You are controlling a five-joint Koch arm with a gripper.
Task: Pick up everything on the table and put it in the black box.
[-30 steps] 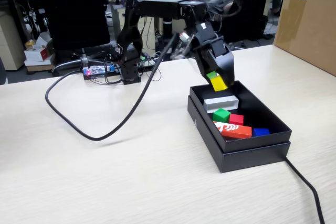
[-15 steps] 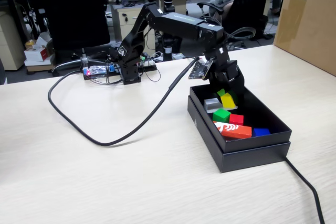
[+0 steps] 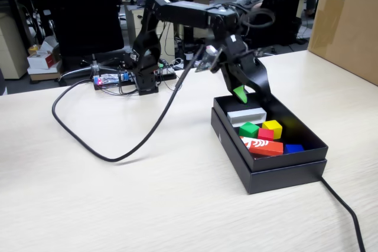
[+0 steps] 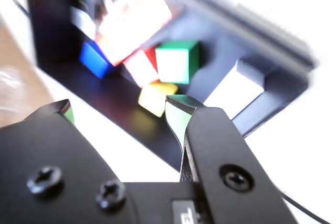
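- Across the lower half of the fixed view, the table [image 3: 118, 205] spreads as pale wood-grain, and no cube shows on its bare surface.
- Right of centre in the fixed view, the black box [image 3: 277, 172] sits in its lid on the tabletop; its far left corner lies under the arm's tip.
- Above that corner, the gripper [image 3: 248, 90] hangs with its jaws spread and nothing between them; the wrist view shows a clear gap between the two tips, each faced with green.
- Inside the box, in the fixed view, the white block [image 3: 247, 115] lies nearest the claw, its long axis running left to right.
- Beyond it toward the lower right lies the orange-red block [image 3: 263, 146], with a blue piece [image 3: 293, 148] at its right end.
- The green cube [image 3: 248, 129], red cube [image 3: 266, 134] and yellow cube [image 3: 272, 128] sit clustered at mid-box, below and slightly right of the claw, apart from it.
- Judging from this, all three cubes are in the box, so any coming move only needs the open claw to lift up and left, away from the cluster.
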